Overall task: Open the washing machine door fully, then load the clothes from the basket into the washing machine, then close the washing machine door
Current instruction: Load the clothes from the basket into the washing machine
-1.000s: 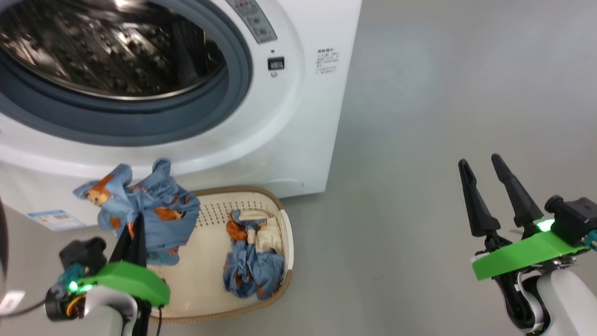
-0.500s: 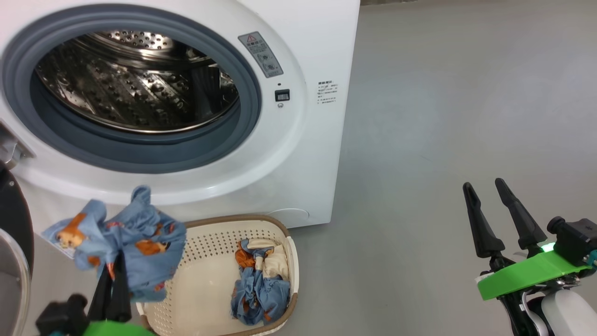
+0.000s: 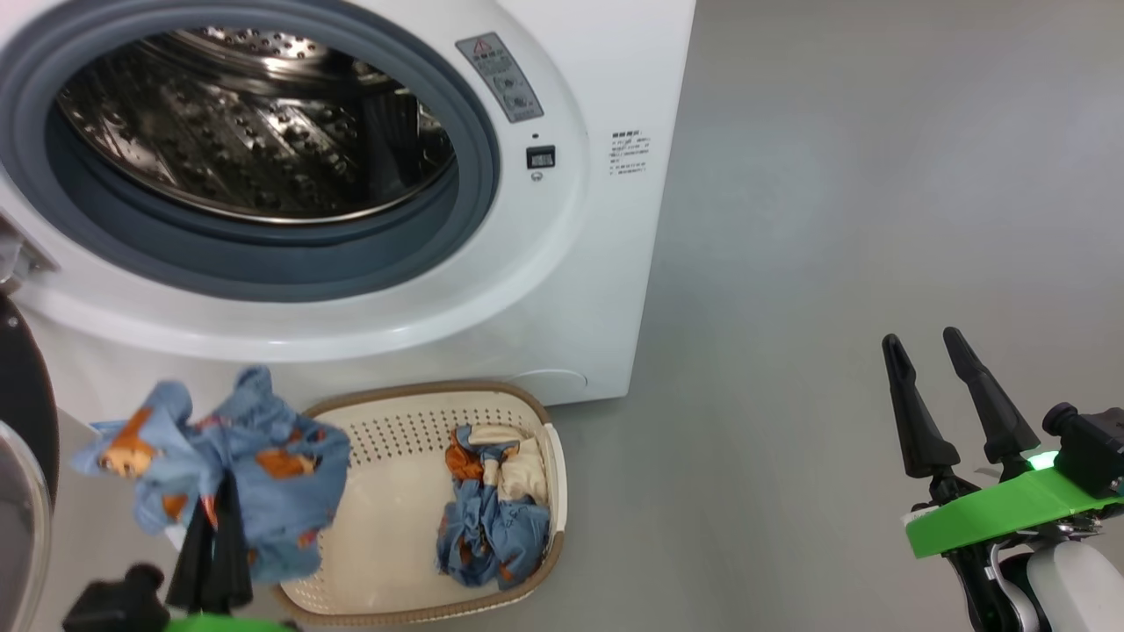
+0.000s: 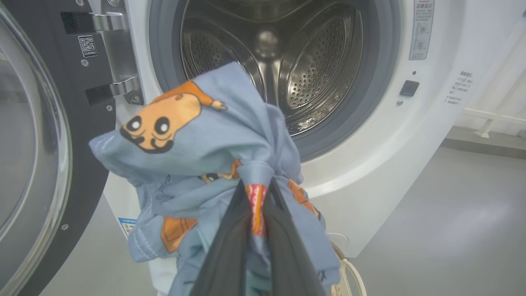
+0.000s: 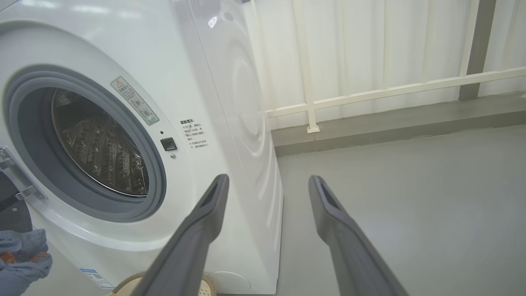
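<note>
The white washing machine (image 3: pixel 606 290) stands with its steel drum (image 3: pixel 255 132) open. Its door (image 4: pixel 37 164) hangs swung out at the left, black rim and clear glass showing. My left gripper (image 3: pixel 215 518) is shut on a blue garment (image 3: pixel 219 465) with orange cartoon prints, held up in front of the drum mouth (image 4: pixel 287 61) and left of the basket. The cream basket (image 3: pixel 386 518) sits on the floor below the machine with another bunch of blue, cream and orange clothes (image 3: pixel 492 518) in it. My right gripper (image 3: pixel 922 377) is open and empty, far right over the floor.
Grey floor (image 3: pixel 834 219) spreads to the right of the machine. A white railing (image 5: pixel 390 88) and pale wall stand behind, seen in the right wrist view. The open door (image 3: pixel 22 456) sits close at my left.
The head camera has lifted, so more of the drum shows. The held garment has moved left, off the basket. The right gripper stays open in place.
</note>
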